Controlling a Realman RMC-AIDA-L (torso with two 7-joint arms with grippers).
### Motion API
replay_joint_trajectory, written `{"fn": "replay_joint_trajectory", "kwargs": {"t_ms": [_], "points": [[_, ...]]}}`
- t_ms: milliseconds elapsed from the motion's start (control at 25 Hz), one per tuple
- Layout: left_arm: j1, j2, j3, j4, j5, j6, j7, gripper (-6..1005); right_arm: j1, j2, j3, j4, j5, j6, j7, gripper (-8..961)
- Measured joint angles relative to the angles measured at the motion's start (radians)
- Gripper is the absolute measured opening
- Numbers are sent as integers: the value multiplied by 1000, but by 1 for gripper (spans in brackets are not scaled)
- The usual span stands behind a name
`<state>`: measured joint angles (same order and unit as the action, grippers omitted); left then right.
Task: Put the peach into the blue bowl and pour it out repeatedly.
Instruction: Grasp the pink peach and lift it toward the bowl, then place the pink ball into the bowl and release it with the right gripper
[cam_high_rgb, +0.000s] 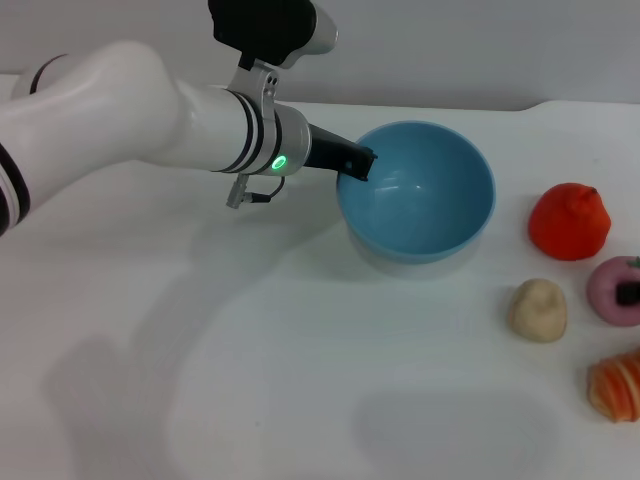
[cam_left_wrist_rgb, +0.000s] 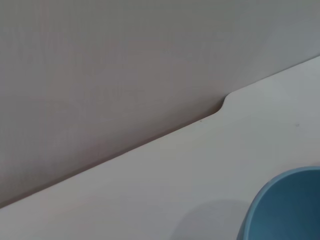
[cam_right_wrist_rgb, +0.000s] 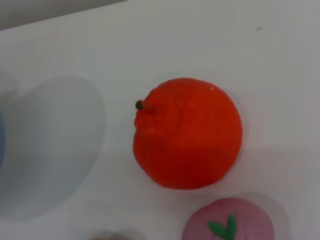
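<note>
Reaching in from the left side of the white table (cam_high_rgb: 250, 380), the left arm stretches toward the far middle, and its left gripper (cam_high_rgb: 355, 163) pinches the near-left rim of the blue bowl (cam_high_rgb: 420, 195), one dark finger inside the wall and the rest outside, so the pincer is narrow and holding the bowl. The bowl sits upright, its mouth turned up, with nothing inside it. The left wrist view catches only a slice of the bowl's rim (cam_left_wrist_rgb: 280, 210) against the table's far edge and the grey wall behind. The peach (cam_high_rgb: 612, 290) sits on the table at the right edge, well apart from the bowl; the right wrist view shows its pink top with a green leaf mark (cam_right_wrist_rgb: 232, 222). Just beyond it, toward the far edge, lies an orange-red fruit (cam_high_rgb: 569, 221) with a short stem. A beige lump (cam_high_rgb: 538, 309) rests just left of the peach, and an orange-and-white striped toy (cam_high_rgb: 616, 385) lies nearer the front right corner. The right gripper's dark fingertip is just visible at the peach.
</note>
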<state>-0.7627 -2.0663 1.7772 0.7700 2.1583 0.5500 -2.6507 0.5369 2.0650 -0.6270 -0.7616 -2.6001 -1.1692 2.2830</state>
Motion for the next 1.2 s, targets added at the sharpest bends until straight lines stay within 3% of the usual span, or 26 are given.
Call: {"fn": "replay_joint_trajectory", "kwargs": {"t_ms": [120,280,520,840,1040,1200], "points": [[1,0,0,0,0,-2,0,-1,-1,0,5,-2,2,8,4,306],[2,0,3,0,-1,-8,0,-2,-1,-1,10,-2,2,4,14,305],[1,0,5,-1,-3,-12,0,-1,4,-20,9,-12,3,-26,56,303],[1,-1,5,2,-7,-11,-3,-2,-24,-1,-1,-146,35,-85,37,286],[-4,-4,8,5,-8,-5,-5,-2,-50,-1,-1,-268,323,-275,-49,250],[-6,-6,20,9,-11,-3,-8,-1,-38,-5,-3,-273,533,-354,-98,221]]}}
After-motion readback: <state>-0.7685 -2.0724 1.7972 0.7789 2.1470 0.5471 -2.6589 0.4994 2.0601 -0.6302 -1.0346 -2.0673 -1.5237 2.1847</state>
